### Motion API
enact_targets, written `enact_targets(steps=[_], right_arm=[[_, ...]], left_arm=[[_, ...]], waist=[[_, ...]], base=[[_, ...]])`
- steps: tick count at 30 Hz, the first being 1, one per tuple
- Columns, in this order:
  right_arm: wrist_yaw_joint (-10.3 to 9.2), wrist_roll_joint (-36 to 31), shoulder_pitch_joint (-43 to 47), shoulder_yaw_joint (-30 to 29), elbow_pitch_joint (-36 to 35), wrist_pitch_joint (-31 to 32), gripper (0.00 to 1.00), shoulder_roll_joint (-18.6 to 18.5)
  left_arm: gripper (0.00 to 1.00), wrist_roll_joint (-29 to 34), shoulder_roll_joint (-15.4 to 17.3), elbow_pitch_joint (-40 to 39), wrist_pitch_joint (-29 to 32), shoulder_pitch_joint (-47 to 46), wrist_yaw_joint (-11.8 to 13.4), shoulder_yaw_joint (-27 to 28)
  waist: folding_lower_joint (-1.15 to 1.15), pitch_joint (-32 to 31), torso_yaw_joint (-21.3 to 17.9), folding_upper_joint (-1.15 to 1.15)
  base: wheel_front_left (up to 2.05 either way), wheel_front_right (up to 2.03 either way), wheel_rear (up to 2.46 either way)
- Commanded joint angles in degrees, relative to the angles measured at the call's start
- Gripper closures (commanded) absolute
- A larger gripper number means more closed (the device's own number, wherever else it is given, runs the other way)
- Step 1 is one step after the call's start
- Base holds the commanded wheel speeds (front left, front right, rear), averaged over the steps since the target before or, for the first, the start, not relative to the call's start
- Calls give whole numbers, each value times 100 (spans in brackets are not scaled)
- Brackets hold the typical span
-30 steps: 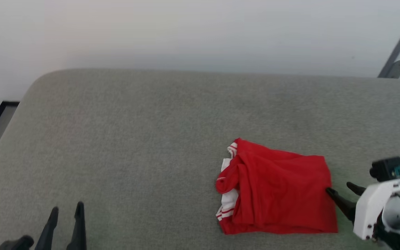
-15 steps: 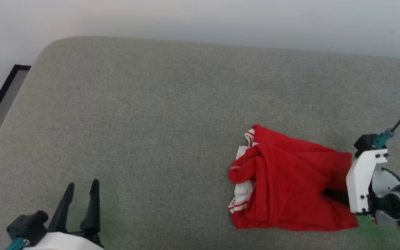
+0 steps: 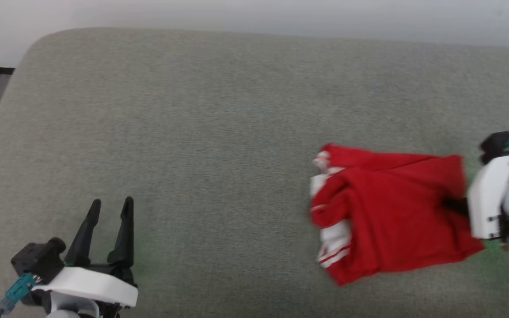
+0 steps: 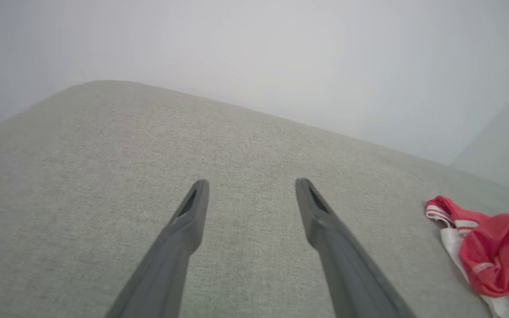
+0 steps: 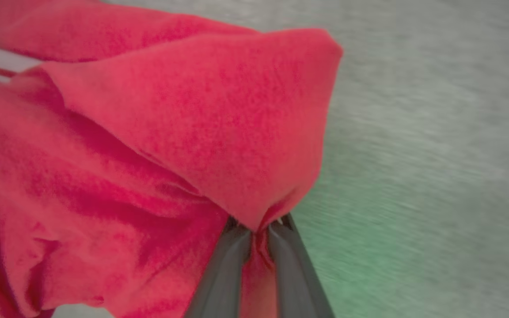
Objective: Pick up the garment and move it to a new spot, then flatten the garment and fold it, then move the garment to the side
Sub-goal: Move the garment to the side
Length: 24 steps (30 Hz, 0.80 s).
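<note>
At the right side of the head view, the garment [image 3: 396,216] lies folded into a rough rectangle on the grey surface [image 3: 192,132]. It is bright red, and white sleeve parts with red stripes poke out along its left edge. The right tool [image 3: 453,205] comes in from the right edge of the frame, and its dark fingers reach into the right edge of the red cloth. In the right wrist view, near the bottom middle, the right tool [image 5: 259,229] is pinched tight on a fold of the garment [image 5: 148,145], with red cloth squeezed between its two fingers. At the lower left of the head view, the left tool [image 3: 111,203] has its two fingers spread wide open, well apart from the garment. In the left wrist view, the left tool [image 4: 252,183] points out over the grey surface [image 4: 104,176], and the garment [image 4: 497,256] shows at the lower right edge.
</note>
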Motion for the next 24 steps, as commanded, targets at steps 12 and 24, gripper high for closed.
enact_targets(steps=[12, 24], right_arm=[[-20, -473, -518, -423, -90, -124, 100, -663], [-20, -1184, -1183, -456, 128, -805, 100, -1309]], left_arm=[[0, 26, 102, -112, -27, -473, -13, -324], [0, 104, 239, -302, -27, -1040, -13, -940]], waist=[[0, 267, -924, 0], [0, 632, -1622, 0]], base=[[0, 0, 0], [0, 0, 0]])
